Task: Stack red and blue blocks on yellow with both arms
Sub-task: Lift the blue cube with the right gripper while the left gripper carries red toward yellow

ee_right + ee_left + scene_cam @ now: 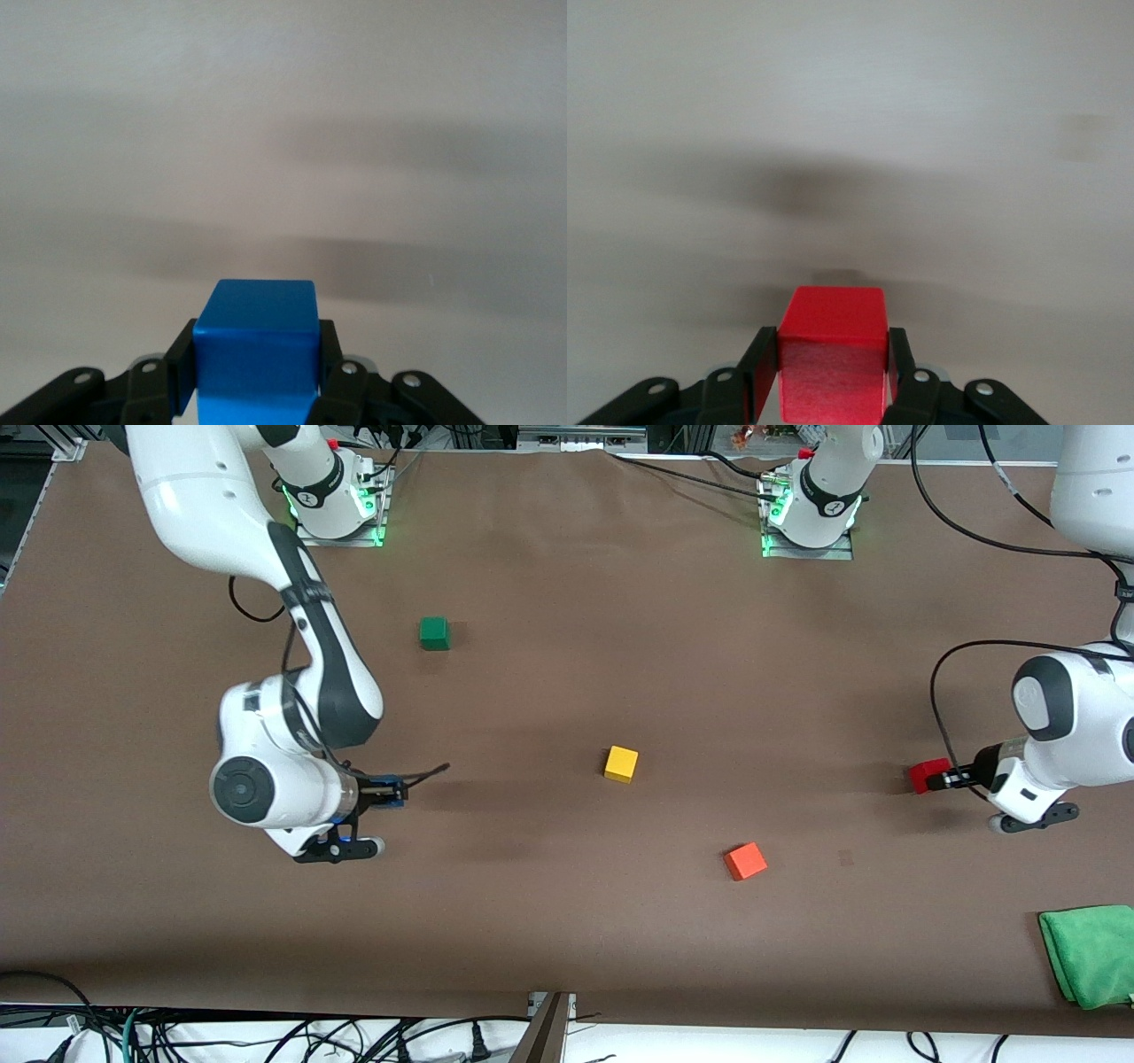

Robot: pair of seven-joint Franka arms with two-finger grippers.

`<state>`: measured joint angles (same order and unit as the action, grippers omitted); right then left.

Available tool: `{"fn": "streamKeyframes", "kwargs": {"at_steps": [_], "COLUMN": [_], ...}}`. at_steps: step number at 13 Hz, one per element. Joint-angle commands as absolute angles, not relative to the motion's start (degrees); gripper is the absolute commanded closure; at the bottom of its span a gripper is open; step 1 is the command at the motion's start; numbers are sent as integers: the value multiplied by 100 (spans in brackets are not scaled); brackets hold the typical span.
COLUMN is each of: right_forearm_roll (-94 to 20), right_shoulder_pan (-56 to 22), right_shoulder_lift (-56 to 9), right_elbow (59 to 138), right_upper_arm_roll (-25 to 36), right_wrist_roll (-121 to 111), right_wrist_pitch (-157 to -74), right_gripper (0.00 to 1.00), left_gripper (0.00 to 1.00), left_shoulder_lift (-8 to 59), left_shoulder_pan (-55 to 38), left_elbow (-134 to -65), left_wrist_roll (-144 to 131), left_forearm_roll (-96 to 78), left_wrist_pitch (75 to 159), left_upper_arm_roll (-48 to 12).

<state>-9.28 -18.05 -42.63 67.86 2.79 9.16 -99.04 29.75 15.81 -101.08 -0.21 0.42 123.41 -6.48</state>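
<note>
Red block [833,354] is clamped in your left hand [946,779] and blue block [255,354] in your right hand [390,792], both aloft at their worktop ends, so bring one squarely over the yellow cube [621,763] mid-worktop while the other waits.

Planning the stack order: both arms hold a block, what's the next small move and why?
Probably bring the left gripper with its red block across to hover over the yellow block. The yellow block sits bare, with nothing on it. The right gripper already clamps the blue block and can wait.
</note>
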Motion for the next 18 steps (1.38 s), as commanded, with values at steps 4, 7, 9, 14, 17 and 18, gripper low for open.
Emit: {"fn": "streamKeyframes", "kwargs": {"at_steps": [4,7,9,14,17,18], "right_forearm_roll": [-967,-958,-976,-976,-984,-984], "right_shoulder_pan": [-1994,-2118,-2241,-2715,-2900,-2961], "right_shoulder_lift": [-3192,-2883,-2874,-3076,-3208,-3217], "right_elbow": [6258,6249,6223,6064,6064,6064], "right_upper_arm_roll": [264,290,290,264,264,264], "right_wrist_roll": [1116,1116,1195,2152,2688,2742], "right_wrist_pitch": [-8404,-8148,-8208,-8771,-9008,-9087], "right_gripper": [79,79,79,79,79,79], "left_gripper": [100,100,100,100,100,100], "left_shoulder_lift": [2786,3031,3321,4007,4166,4201], "left_shoulder_pan": [663,-532,-1192,-1976,-2205,-2250], "left_elbow": [-9599,-9213,-8852,-8104,-8007,-8007], "left_wrist_roll": [-262,-1158,-1326,-1881,-1890,-1890], "left_forearm_roll": [141,324,693,729,729,729], "left_wrist_pitch": [11971,11971,11962,11971,11979,11988], "left_upper_arm_roll": [-1732,-1705,-1696,-1661,-1565,-1556]}}
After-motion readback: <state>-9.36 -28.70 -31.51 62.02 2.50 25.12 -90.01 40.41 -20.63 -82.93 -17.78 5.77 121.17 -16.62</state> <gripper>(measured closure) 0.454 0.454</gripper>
